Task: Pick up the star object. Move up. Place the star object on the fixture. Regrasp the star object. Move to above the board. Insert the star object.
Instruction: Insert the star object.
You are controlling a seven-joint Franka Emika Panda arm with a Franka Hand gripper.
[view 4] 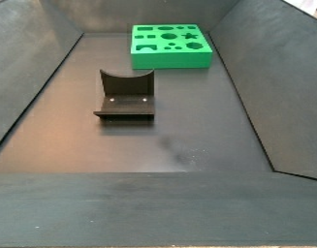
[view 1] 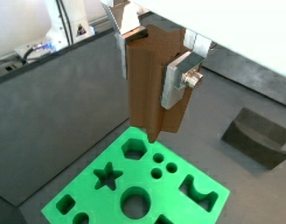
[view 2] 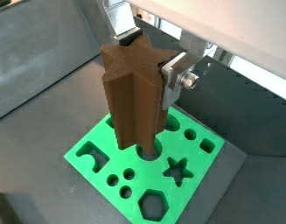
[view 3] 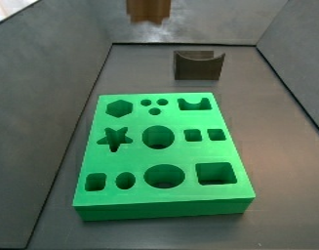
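1. The gripper (view 2: 156,74) is hanging high above the floor, its silver fingers (view 1: 180,77) clamped on the star object (view 2: 136,96), which is being carried upright as a long brown prism with its star-shaped end face upward.
2. The grip is sitting near the upper end, leaving the lower end free; this probably serves to let that end enter a hole unobstructed.
3. In a side view only the lower tip of the star object (view 3: 148,9) is showing at the frame's top edge, so its height over the floor is hard to judge.
4. The board (view 3: 162,151) is lying flat on the floor, its star-shaped hole (view 3: 116,138) near one long edge, open and unfilled.
5. The fixture (view 4: 126,95) is standing empty, well apart from the board, toward the middle of the floor.
6. In both wrist views the star object is hanging to one side of the star-shaped hole rather than over it, so sideways alignment and insertion are judged not yet done.
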